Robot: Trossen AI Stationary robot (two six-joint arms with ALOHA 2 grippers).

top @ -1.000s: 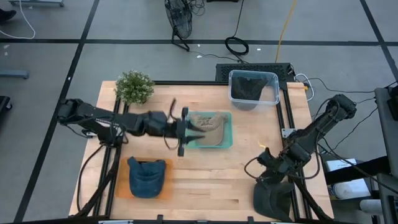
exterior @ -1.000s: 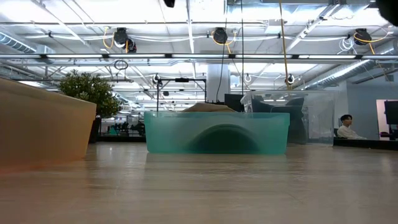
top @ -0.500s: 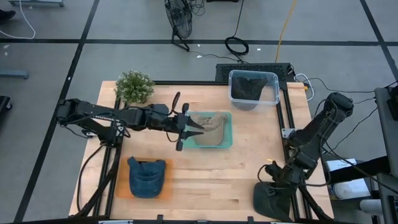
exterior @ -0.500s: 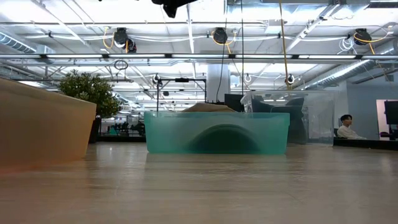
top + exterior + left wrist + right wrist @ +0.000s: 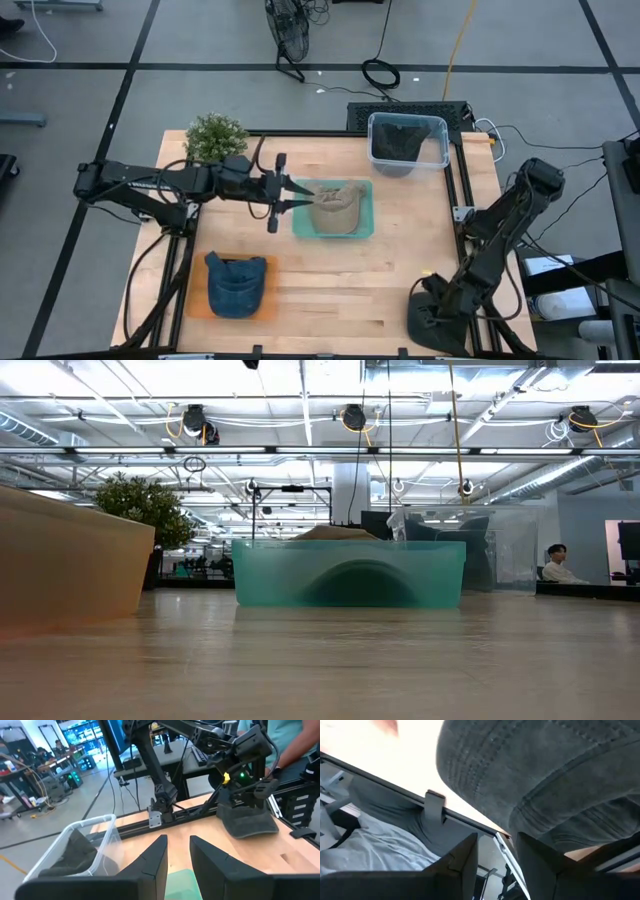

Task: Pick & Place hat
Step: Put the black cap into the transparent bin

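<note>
Just ahead of the left gripper (image 5: 296, 197), a tan cap (image 5: 334, 207) fills a translucent teal bin (image 5: 366, 226). Behind that arm sits a leafy green plant (image 5: 216, 139). Off to its side, a denim-blue cap (image 5: 237, 283) rests on an orange tray (image 5: 196, 300). Beneath the right gripper (image 5: 432, 300) lies a dark charcoal cap (image 5: 440, 325) with visible stitching. A clear bin (image 5: 440, 135) holds dark fabric. The table (image 5: 400, 215) is pale wood.

place: robotics lab | evidence: ceiling trusses (image 5: 320, 452), workbenches (image 5: 30, 767), floor cables (image 5: 380, 72)
</note>
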